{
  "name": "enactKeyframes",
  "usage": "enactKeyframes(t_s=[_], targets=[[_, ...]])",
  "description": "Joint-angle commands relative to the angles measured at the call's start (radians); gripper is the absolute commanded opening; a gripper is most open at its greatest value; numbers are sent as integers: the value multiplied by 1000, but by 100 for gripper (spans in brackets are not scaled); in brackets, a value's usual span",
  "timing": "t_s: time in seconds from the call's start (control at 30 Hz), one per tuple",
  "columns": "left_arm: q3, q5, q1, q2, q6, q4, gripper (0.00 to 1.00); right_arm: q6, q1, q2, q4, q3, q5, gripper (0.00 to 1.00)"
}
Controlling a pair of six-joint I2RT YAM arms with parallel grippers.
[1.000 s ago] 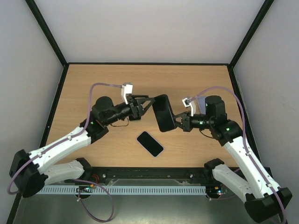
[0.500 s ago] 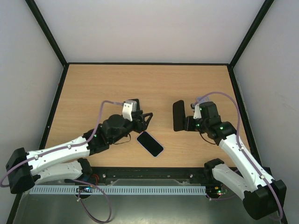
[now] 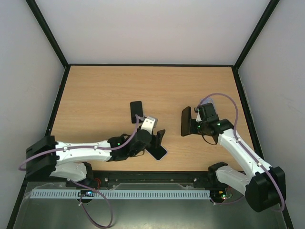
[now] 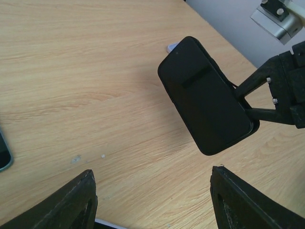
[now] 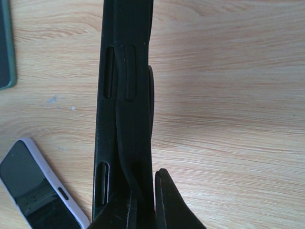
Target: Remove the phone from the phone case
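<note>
The black phone case [image 3: 185,121] is held upright on its edge above the table, at centre right. My right gripper [image 3: 193,125] is shut on its near end. In the right wrist view its fingers [image 5: 164,200] pinch the case wall [image 5: 126,95]. The phone is still in the case; another phone [image 3: 161,152], dark with a pale rim, lies flat on the table near the front. It also shows in the right wrist view [image 5: 33,191]. My left gripper [image 3: 157,138] hovers over that other phone's left end, open wide and empty [image 4: 152,200]. The left wrist view looks at the case [image 4: 205,100].
A second dark flat slab with a green edge [image 3: 136,112] lies on the wooden table [image 3: 95,90] left of centre; its edge also shows in the right wrist view [image 5: 5,43]. Black frame posts and pale walls enclose the table.
My left gripper has drawn away from the case toward the front edge and now hangs over the pale-rimmed phone, uncovering the dark slab. My right gripper has carried the case to the right.
</note>
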Motion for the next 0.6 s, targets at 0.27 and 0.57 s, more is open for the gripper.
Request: enactKeyframes(t_s=[0.27, 0.57], targets=[[156, -72, -78, 281, 44, 97, 64, 46, -4, 108, 47, -15, 23, 2], [210, -35, -116, 428, 142, 264, 65, 34, -4, 125, 67, -42, 18, 2]])
